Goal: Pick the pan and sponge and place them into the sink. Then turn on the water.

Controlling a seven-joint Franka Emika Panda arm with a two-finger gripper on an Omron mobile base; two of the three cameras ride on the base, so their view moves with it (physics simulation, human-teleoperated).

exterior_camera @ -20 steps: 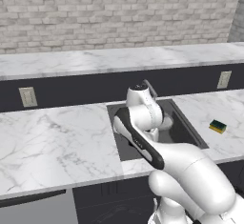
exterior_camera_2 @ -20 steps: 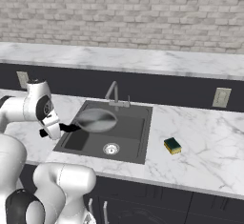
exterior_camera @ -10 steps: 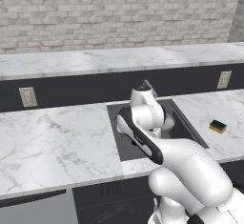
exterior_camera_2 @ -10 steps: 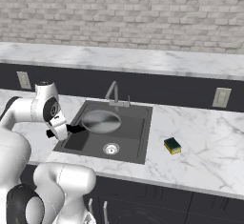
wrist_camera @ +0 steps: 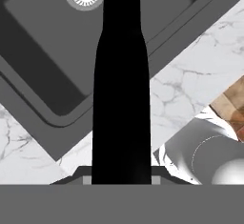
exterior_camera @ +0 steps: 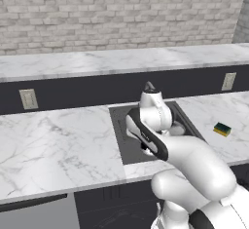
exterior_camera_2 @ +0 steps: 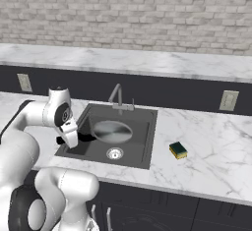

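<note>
A white marble tabletop (exterior_camera_2: 206, 146) with grey veins runs across the front. Behind it, toward 12 o'clock, a dark backsplash band (exterior_camera_2: 182, 95) rises to a raised marble ledge (exterior_camera_2: 147, 63), and a pale grey brick wall (exterior_camera_2: 128, 14) stands above the ledge. 2 beige wall outlets sit on the dark band: 1 at about 9 o'clock (exterior_camera_2: 23, 82) and 1 at about 3 o'clock (exterior_camera_2: 228, 100). Dark cabinet fronts (exterior_camera_2: 162, 210) run below the tabletop edge, at 6 o'clock. In the hand view, a patch of brown wooden floor (wrist_camera: 233, 108) shows at 3 o'clock.
</note>
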